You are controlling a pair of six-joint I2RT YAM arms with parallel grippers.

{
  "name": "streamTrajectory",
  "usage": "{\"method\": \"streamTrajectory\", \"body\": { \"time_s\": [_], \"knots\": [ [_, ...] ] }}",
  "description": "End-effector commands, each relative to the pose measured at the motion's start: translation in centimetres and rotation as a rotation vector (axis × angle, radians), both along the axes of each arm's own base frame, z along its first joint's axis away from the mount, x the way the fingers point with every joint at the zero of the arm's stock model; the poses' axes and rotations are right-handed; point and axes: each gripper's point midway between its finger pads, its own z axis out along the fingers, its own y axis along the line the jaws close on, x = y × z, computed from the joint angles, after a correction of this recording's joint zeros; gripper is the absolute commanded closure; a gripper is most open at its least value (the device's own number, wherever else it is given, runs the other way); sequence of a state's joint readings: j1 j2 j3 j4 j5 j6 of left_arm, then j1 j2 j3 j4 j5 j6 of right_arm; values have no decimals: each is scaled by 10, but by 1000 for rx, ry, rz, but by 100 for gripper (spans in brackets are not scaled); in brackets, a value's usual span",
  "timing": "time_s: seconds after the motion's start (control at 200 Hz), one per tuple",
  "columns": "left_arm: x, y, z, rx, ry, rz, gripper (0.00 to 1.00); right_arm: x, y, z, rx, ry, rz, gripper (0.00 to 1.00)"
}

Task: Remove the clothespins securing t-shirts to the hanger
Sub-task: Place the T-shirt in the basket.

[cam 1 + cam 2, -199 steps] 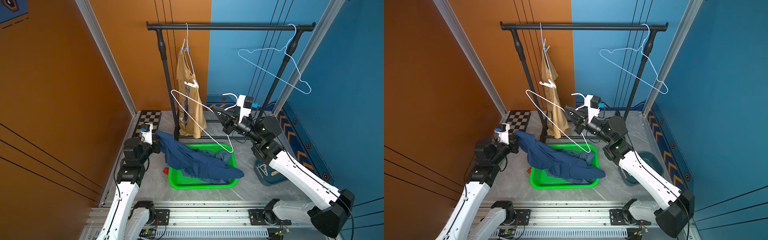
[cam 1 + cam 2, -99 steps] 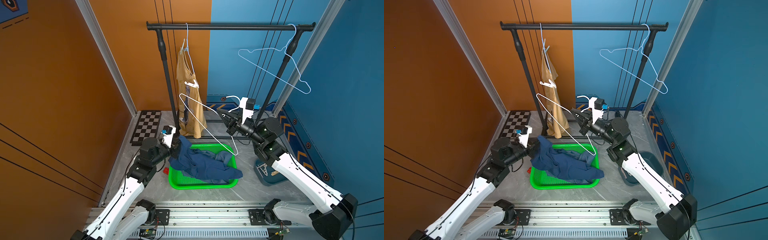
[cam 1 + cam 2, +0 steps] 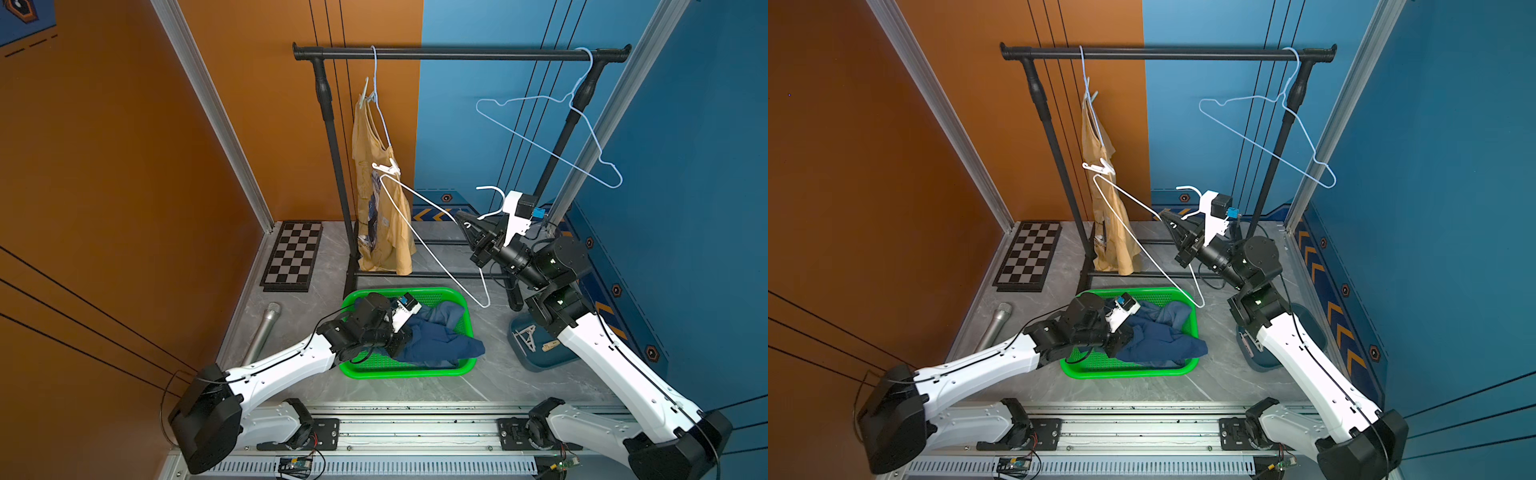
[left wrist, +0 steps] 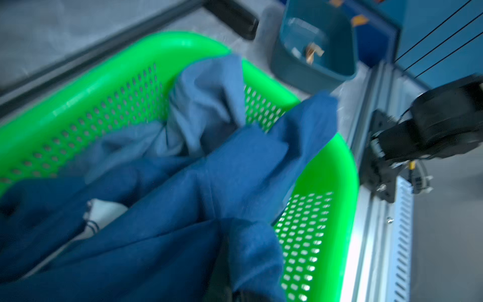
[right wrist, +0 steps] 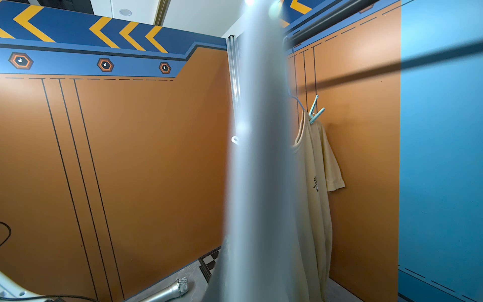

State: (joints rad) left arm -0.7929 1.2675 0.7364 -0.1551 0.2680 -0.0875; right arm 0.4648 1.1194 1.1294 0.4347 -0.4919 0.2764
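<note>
Navy shirt [image 3: 432,345] now down in basket [image 3: 415,372], left tool [image 3: 405,338] clenched on it, tips hidden; right tool [image 3: 467,222] clenched on hanger [image 3: 419,198].

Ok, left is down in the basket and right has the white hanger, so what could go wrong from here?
1. The right gripper is shut on the white hanger, whose far end reaches the yellow shirt just under the white clothespin. Swinging it could snag the cloth or the peg.
2. The left gripper is shut on the navy shirt, which spills over the green basket rim. Pulling back without opening would likely drag it out.
</note>
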Motion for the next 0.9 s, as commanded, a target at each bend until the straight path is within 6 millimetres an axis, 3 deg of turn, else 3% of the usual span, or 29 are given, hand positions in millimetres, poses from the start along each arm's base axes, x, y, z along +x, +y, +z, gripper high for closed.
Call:
{"method": "streamTrajectory", "body": {
  "time_s": [0.0, 0.195, 0.38, 0.46, 0.556, 0.716, 0.896],
  "knots": [
    [3, 41, -41, 272, 87, 112, 100, -2, -8, -2, -8, -3, -29, 100],
    [14, 70, -56, 397, 141, 239, 100, -3, -13, -4, -12, 2, -39, 100],
    [11, 58, -50, 340, 182, 219, 100, -5, -16, -6, -20, 3, -49, 100],
    [15, 53, -35, 303, 154, 231, 78, -6, -17, -7, -21, 2, -50, 100],
    [20, 51, -10, 261, 81, 240, 44, -9, -18, -9, -33, 5, -50, 100],
    [21, 52, 25, 193, -8, 246, 25, -15, -24, -13, -62, 9, -67, 100],
    [17, 52, 43, 156, -43, 222, 8, -31, -32, -13, -83, 11, -66, 100]
  ]
}}
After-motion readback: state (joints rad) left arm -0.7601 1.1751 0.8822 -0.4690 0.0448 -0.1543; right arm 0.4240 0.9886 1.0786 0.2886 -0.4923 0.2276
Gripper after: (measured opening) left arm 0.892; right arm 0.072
